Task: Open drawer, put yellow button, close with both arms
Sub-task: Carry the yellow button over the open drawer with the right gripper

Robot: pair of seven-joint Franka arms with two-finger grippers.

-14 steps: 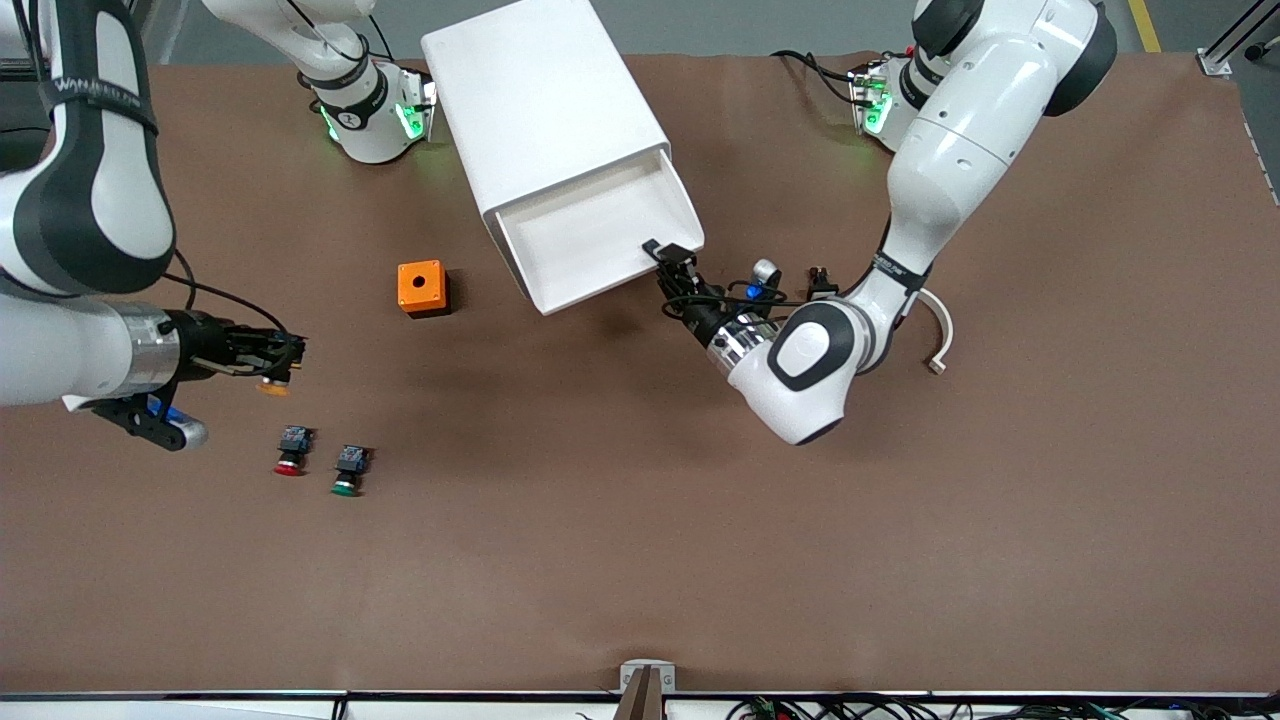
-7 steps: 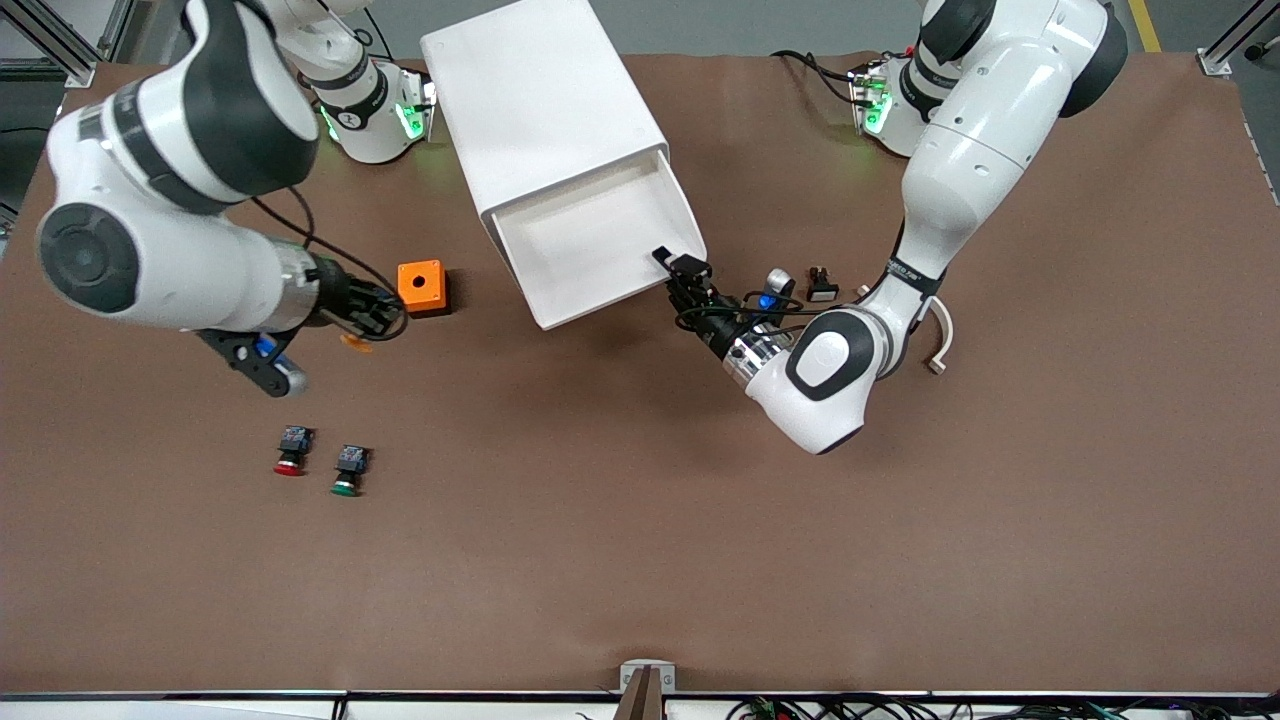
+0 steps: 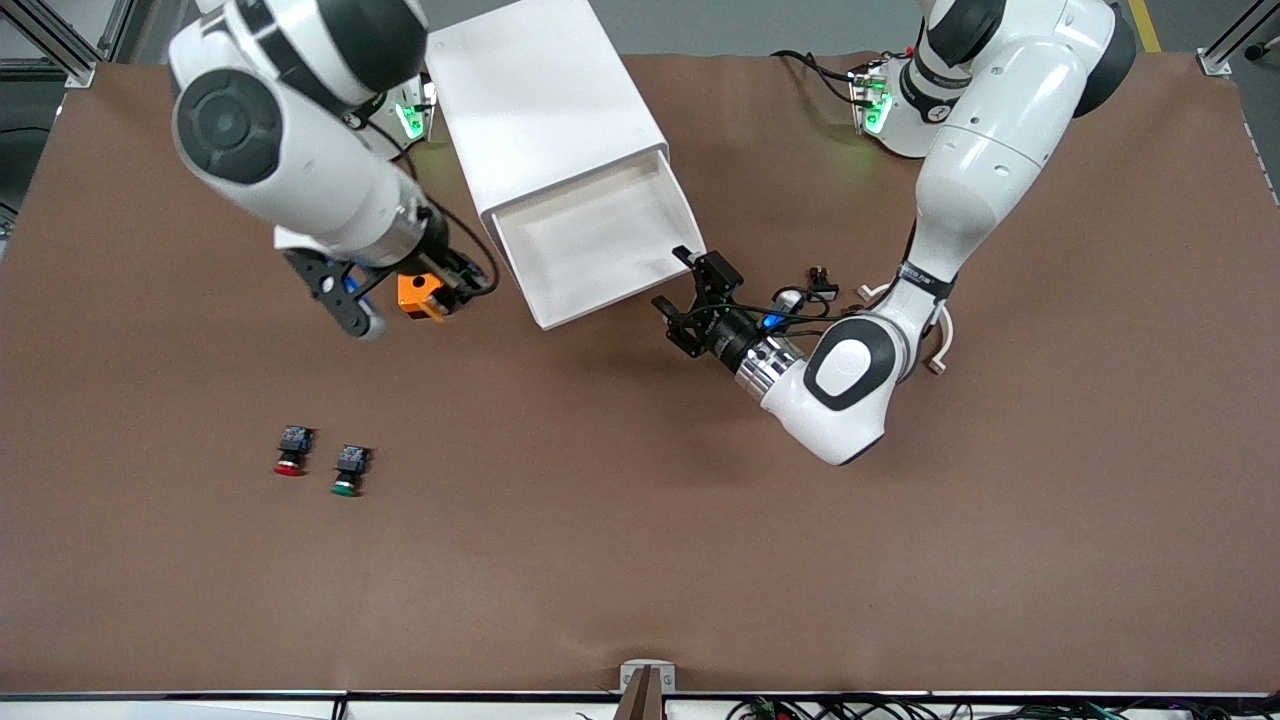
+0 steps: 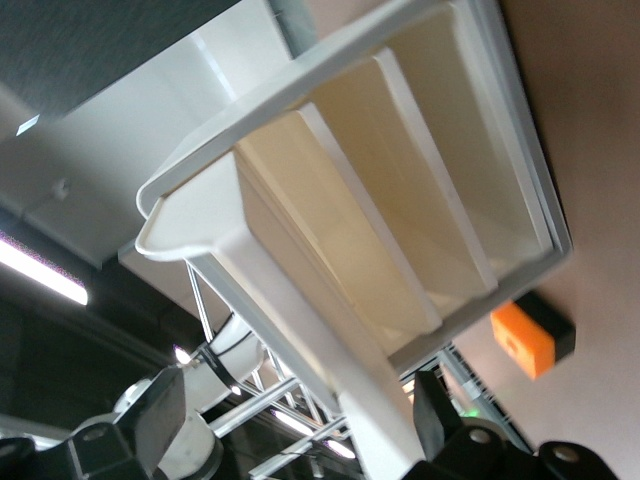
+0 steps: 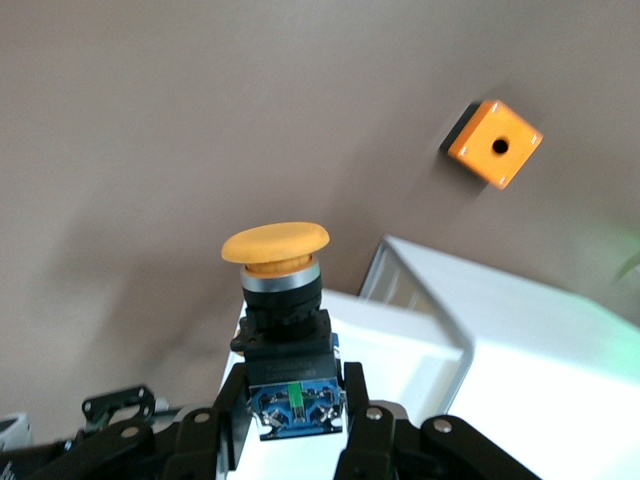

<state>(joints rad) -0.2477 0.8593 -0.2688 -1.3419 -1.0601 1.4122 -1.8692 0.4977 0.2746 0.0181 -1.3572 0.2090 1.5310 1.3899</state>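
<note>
The top drawer (image 3: 590,240) stands pulled out of the white cabinet (image 3: 540,100), and its inside is bare. My right gripper (image 3: 465,285) is shut on the yellow button (image 5: 278,250), gripping its black-and-blue body with the cap pointing away from the fingers. It hangs over the orange box (image 3: 420,297), beside the drawer's corner toward the right arm's end. In the front view the button's cap shows against the orange box. My left gripper (image 3: 690,292) is open at the drawer's other front corner. In the left wrist view the drawer's front lip (image 4: 300,250) runs between its spread fingers (image 4: 160,410).
A red-capped button (image 3: 291,450) and a green-capped button (image 3: 347,470) lie nearer the front camera toward the right arm's end. A small black part (image 3: 820,275) and a white curved piece (image 3: 940,345) lie by the left arm. The orange box also shows in the right wrist view (image 5: 495,143).
My right arm has carried the yellow button up from near the red and green buttons to beside the drawer. My left gripper has opened and drawn slightly back from the drawer's corner.
</note>
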